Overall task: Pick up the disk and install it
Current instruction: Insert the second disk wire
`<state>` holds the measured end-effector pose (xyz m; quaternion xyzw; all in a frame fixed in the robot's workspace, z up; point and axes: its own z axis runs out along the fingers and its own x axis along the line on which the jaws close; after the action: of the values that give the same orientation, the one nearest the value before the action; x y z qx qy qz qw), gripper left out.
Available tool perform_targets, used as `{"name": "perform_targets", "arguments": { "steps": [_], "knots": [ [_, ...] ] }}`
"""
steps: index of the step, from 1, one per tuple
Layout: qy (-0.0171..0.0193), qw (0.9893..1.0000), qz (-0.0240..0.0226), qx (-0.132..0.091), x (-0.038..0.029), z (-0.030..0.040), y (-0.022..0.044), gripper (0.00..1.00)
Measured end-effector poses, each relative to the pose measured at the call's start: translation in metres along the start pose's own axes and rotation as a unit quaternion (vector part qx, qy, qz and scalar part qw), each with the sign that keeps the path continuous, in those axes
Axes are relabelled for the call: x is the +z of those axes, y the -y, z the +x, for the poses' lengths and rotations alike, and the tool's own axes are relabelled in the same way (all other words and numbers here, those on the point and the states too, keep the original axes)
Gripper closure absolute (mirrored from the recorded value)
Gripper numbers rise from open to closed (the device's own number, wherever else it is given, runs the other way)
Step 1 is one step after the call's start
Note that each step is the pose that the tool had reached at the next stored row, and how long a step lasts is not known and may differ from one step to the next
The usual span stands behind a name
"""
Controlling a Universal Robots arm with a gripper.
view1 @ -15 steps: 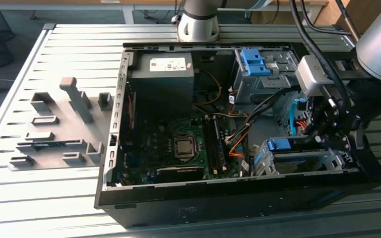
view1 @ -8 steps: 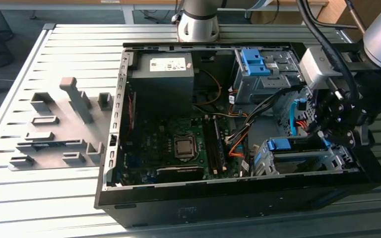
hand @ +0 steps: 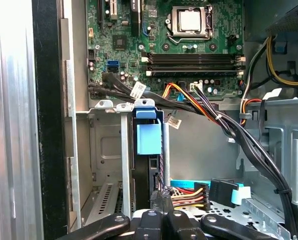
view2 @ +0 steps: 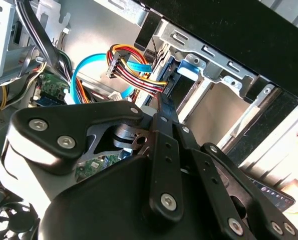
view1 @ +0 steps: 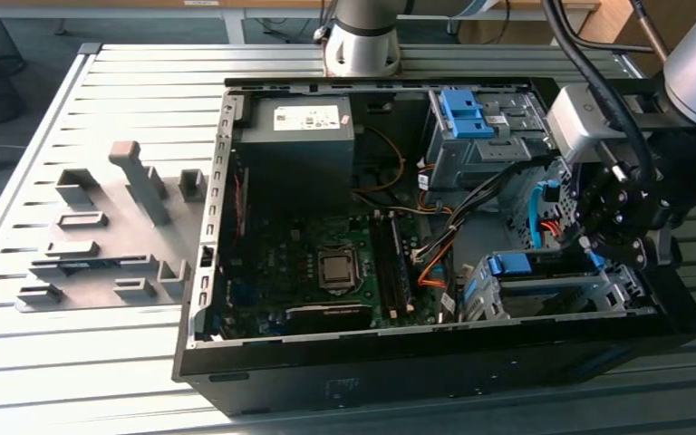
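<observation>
The gripper (view1: 620,237) hangs inside the open computer case (view1: 323,381), its fingers hidden behind its own black body in the exterior view, so their state cannot be told there. In both wrist views the closed fingertips show beyond the black linkages (view2: 164,165). The disk (hand: 149,165) stands edge-on in its bay, mostly hidden behind the blue rail (hand: 149,137). The surface (view1: 70,109) runs off the picture.
</observation>
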<state>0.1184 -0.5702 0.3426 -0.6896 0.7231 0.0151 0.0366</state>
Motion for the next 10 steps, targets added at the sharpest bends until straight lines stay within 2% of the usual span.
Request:
{"name": "perform_targets", "arguments": {
  "steps": [10],
  "knots": [
    [0.0001,1.0000,-0.0014,0.000,-0.0001,0.0000,0.0000,0.89]
  ]
}}
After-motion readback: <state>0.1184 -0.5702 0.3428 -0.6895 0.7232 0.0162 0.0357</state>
